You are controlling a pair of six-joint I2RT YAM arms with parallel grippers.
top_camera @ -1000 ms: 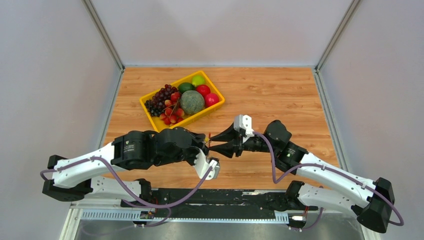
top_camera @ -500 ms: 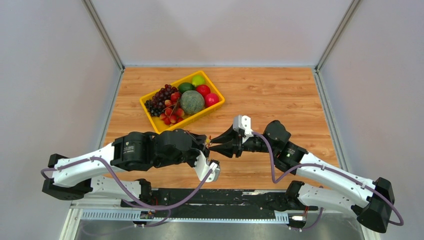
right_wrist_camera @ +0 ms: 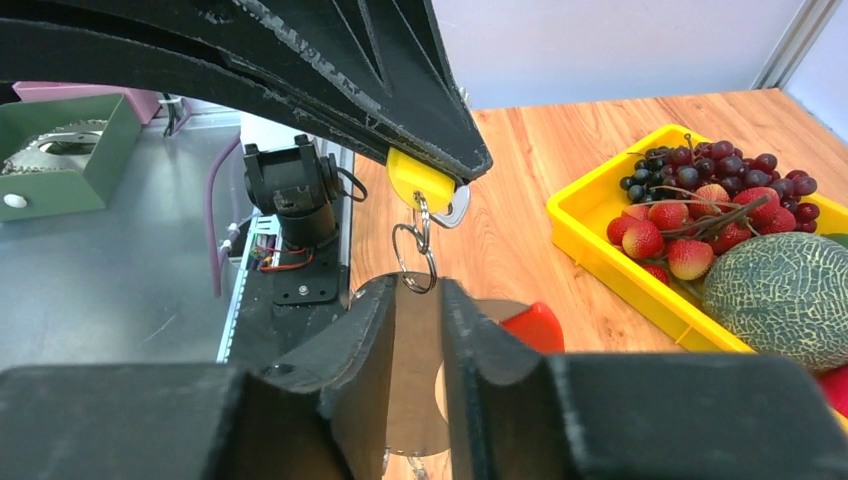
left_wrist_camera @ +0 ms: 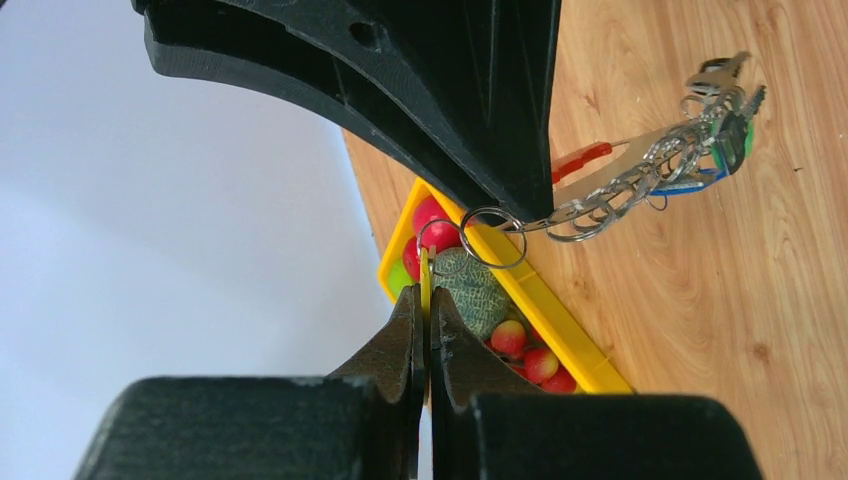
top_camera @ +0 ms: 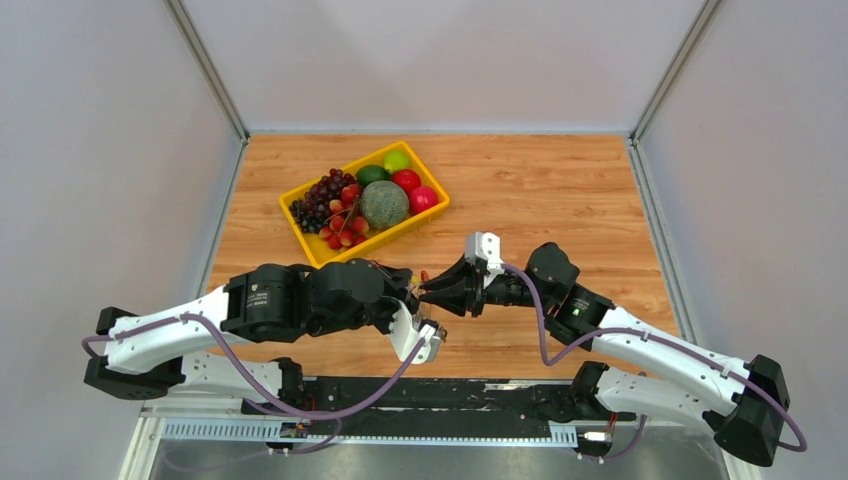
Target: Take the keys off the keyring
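Narrower than a second ago, the right gripper [right_wrist_camera: 417, 292] flanks the keyring [left_wrist_camera: 640, 175]; whether it grips, I cannot tell. The left gripper [left_wrist_camera: 421, 300] pinches the yellow key [right_wrist_camera: 420, 180]. Other keys [left_wrist_camera: 730, 135] dangle, with the fruit tray [left_wrist_camera: 560, 320] beyond. Closing the right gripper looks next.

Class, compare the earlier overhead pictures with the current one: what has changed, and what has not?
The right fingers narrowed around the keyring hanging from the yellow key and edged slightly lower. The left fingers stayed shut on that key; the tray did not move.
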